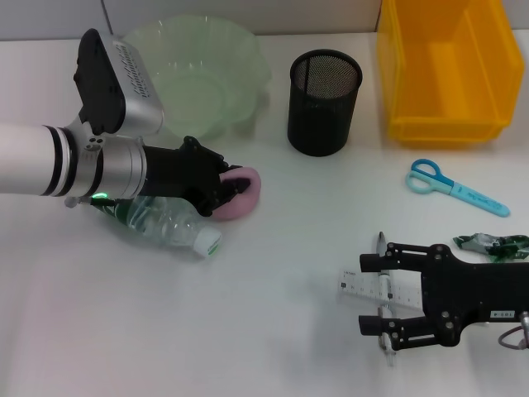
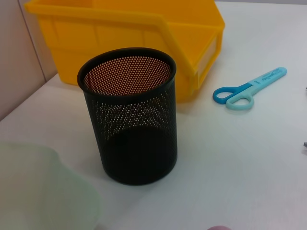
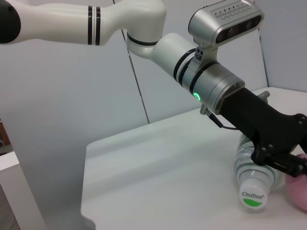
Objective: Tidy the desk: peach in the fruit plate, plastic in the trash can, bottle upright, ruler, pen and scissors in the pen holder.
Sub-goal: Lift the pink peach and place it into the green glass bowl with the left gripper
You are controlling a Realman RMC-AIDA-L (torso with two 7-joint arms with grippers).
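The pink peach (image 1: 248, 197) lies on the white desk with my left gripper (image 1: 226, 185) closing on its left side. Under that wrist the clear bottle (image 1: 165, 223) lies on its side, white cap (image 3: 253, 198) toward the front. The peach's edge (image 3: 299, 189) also shows in the right wrist view. My right gripper (image 1: 377, 294) is open above the ruler (image 1: 360, 289) and the pen (image 1: 382, 245), which lie between its fingers. The blue scissors (image 1: 456, 188) and the green plastic (image 1: 493, 244) lie at the right. The black mesh pen holder (image 1: 324, 101) stands at the back.
The pale green fruit plate (image 1: 240, 58) sits at the back left, just behind my left arm. A yellow bin (image 1: 446, 124) stands at the back right, beside the pen holder (image 2: 132, 115). The scissors (image 2: 249, 88) lie in front of the bin.
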